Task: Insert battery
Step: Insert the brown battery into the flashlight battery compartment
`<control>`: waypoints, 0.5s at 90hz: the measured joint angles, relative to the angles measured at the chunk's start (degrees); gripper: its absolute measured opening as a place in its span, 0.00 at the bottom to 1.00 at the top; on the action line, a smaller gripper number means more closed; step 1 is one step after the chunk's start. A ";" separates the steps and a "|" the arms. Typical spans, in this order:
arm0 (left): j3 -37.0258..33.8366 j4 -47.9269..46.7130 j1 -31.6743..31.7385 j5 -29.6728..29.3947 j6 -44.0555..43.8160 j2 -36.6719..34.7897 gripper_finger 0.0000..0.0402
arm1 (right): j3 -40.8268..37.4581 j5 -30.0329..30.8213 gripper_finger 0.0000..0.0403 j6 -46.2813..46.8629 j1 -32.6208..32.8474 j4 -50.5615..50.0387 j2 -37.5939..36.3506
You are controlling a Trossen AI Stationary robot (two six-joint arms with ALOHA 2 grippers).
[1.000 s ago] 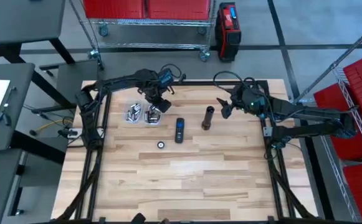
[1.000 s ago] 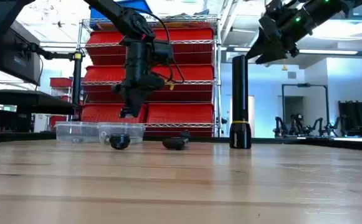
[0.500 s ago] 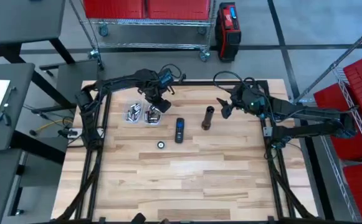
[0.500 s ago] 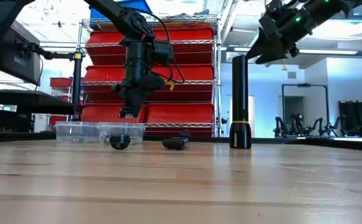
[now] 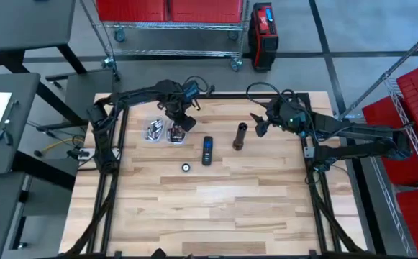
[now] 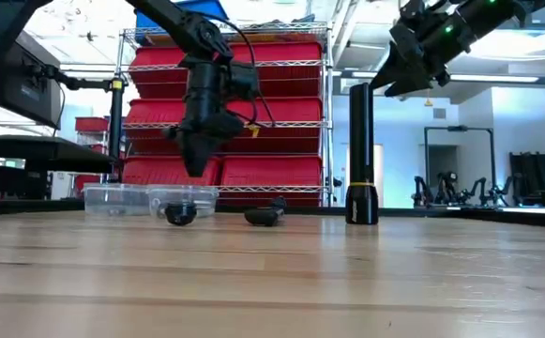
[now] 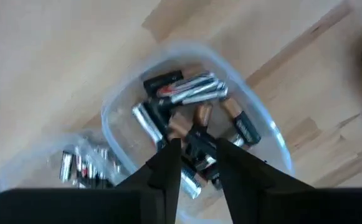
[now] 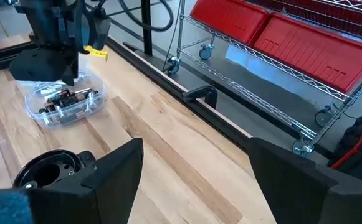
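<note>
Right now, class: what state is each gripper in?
Left gripper: over the battery tub, fingers nearly together, nothing visibly gripped.
Right gripper: open, empty, above the flashlight.

Two clear tubs (image 6: pixel 150 199); left gripper (image 6: pixel 197 167) hanging above them. Upright flashlight (image 6: pixel 361 155). Right gripper (image 6: pixel 405 75), raised beside it.

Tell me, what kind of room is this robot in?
Probably a robotics lab or workshop. A wire rack holds red bins, more robot arms stand in the back, and two arms work at a wooden table on a concrete floor.
</note>
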 joint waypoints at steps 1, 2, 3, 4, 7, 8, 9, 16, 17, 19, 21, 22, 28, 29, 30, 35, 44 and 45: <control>-0.23 -0.04 -0.04 0.03 -0.42 0.00 0.21 | 0.00 0.00 0.70 0.00 0.00 0.01 0.00; -0.47 -0.08 -0.08 0.06 -0.85 0.00 0.21 | 0.00 0.00 0.70 0.00 0.00 0.02 0.00; -0.70 -0.09 -0.10 0.11 -1.32 0.01 0.21 | 0.00 0.00 0.70 0.00 0.00 0.02 0.00; -0.93 -0.08 -0.12 0.19 -1.77 0.01 0.21 | 0.00 0.00 0.70 0.00 0.00 0.02 0.00; -1.64 0.15 -0.16 0.56 -3.02 0.07 0.21 | 0.00 0.00 0.70 0.00 0.00 -0.02 0.00; -1.89 0.31 -0.16 0.74 -3.39 0.07 0.21 | 0.00 0.00 0.70 0.00 0.00 -0.01 0.00; -2.15 0.57 -0.16 0.96 -3.72 0.07 0.21 | 0.00 0.00 0.70 0.01 0.00 0.00 0.00; -4.11 3.05 -0.18 1.97 -5.83 0.07 0.21 | 0.00 0.00 0.70 0.02 0.01 -0.01 0.01; -4.39 3.41 -0.20 1.97 -6.06 0.07 0.21 | 0.00 0.00 0.70 0.02 0.01 -0.01 0.00; -4.91 4.06 -0.20 1.97 -6.52 0.07 0.21 | 0.00 0.00 0.70 0.02 0.00 0.00 0.00; -5.29 4.50 -0.20 1.97 -6.83 0.12 0.21 | 0.00 0.00 0.70 0.02 0.00 0.00 0.00; -5.47 4.72 -0.20 1.99 -6.96 0.13 0.21 | 0.00 0.00 0.70 0.02 0.01 -0.01 0.00; -6.39 7.03 -0.20 1.97 -7.44 0.13 0.21 | 0.00 0.00 0.70 0.02 0.02 -0.04 0.02; -6.52 7.43 -0.20 1.97 -7.43 0.13 0.21 | 0.00 0.00 0.70 0.02 0.02 -0.04 0.01; -6.67 7.84 -0.20 1.97 -7.41 0.13 0.21 | 0.00 0.00 0.70 0.02 0.02 -0.04 0.01; -7.58 9.19 -0.20 1.97 -6.59 0.13 0.21 | 0.00 0.00 0.70 0.02 0.02 -0.12 0.00; -9.28 10.60 -0.40 1.95 -3.16 0.13 0.21 | -0.01 0.00 0.70 0.02 0.02 -0.17 0.01; -9.47 10.78 -0.42 1.95 -2.85 0.13 0.21 | 0.00 0.00 0.70 0.02 0.02 -0.17 0.00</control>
